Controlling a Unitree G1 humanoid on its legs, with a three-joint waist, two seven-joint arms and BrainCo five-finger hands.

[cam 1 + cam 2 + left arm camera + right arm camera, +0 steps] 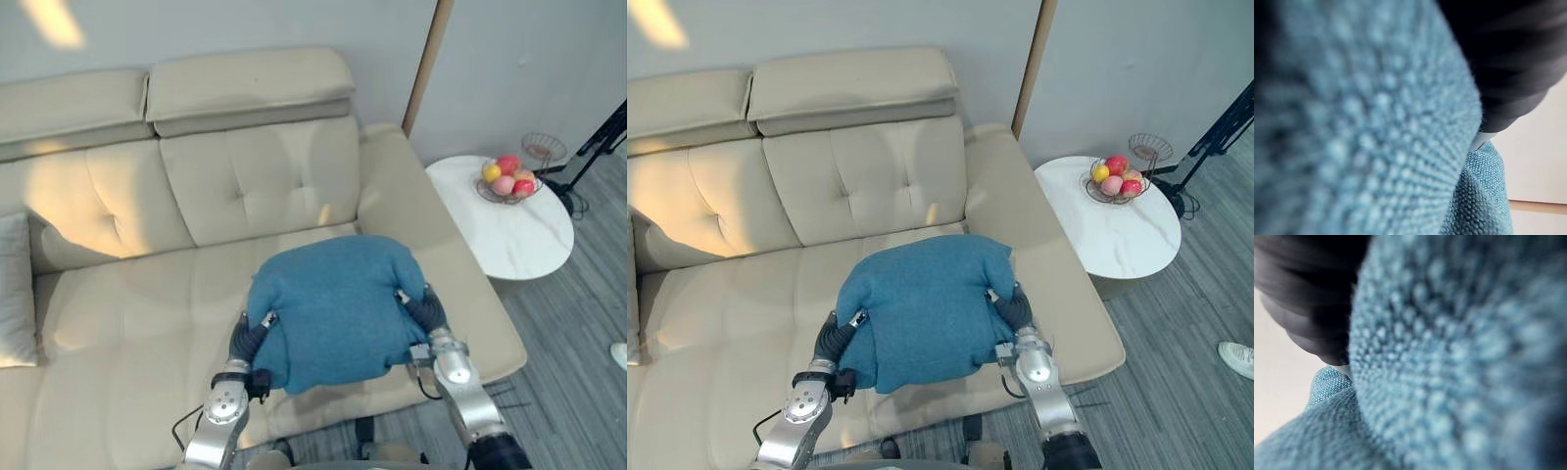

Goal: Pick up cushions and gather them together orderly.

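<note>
We have the blue cushion [333, 308] over the sofa's [147, 304] front seat edge, left hand [247, 338] and right hand [423, 308] flanking it, both gripping it, pale cushion [15, 289] at the sofa's left end.

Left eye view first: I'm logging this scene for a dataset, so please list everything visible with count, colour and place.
Cushion: one, teal blue, over the front of the sofa seat, between both hands.
Second cushion: one, pale off-white, on the seat at the sofa's left end.
Sofa: one, cream, against the wall.
Side table: one, white, round, right of the sofa.
Fruit basket: one, wire, holding red, yellow and pink fruit, on the table.
Empty wire basket: one, by the table's far edge.
Shoe: one, white, on the grey floor at right.
Left robot hand: dark cover, at the cushion's left edge.
Right robot hand: dark cover, at its right edge.
</note>
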